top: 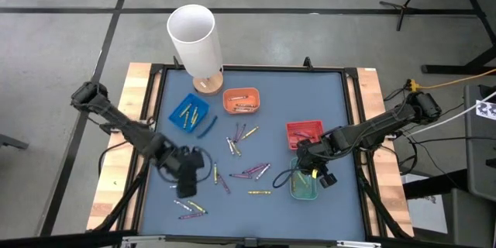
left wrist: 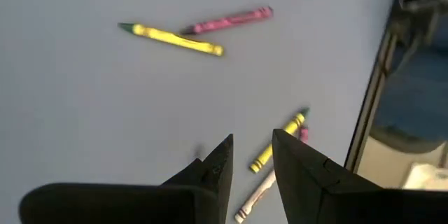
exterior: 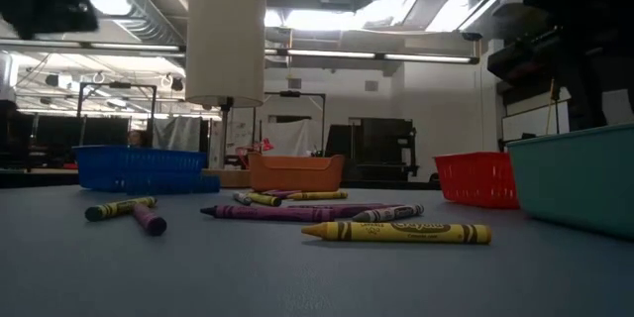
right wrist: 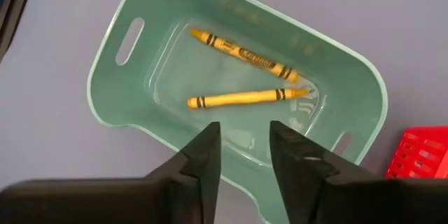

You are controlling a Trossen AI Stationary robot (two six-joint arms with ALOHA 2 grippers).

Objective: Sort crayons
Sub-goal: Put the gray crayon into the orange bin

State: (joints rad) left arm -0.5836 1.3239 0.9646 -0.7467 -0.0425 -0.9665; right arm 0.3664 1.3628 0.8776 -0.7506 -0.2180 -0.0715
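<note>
Loose crayons lie flat on the blue mat: a cluster at its middle (top: 242, 138), several more (top: 253, 172) nearer, and a few at the near left (top: 191, 208). My left gripper (top: 184, 178) hangs open above the near-left part of the mat; past its fingers (left wrist: 252, 159) show a yellow crayon (left wrist: 278, 142), a pale one (left wrist: 255, 197) and a magenta one (left wrist: 303, 134). Over the green tray (top: 304, 188) my right gripper (top: 311, 172) stands open. Two yellow crayons (right wrist: 241, 52) (right wrist: 245, 98) lie on that tray's floor, below the open fingers (right wrist: 245, 147).
A blue tray (top: 188, 112), an orange tray (top: 241, 100) and a red tray (top: 304, 132) hold crayons. At the far edge stands a tall white cylinder (top: 194, 35) on a wooden base. A black frame (top: 353, 108) borders the mat.
</note>
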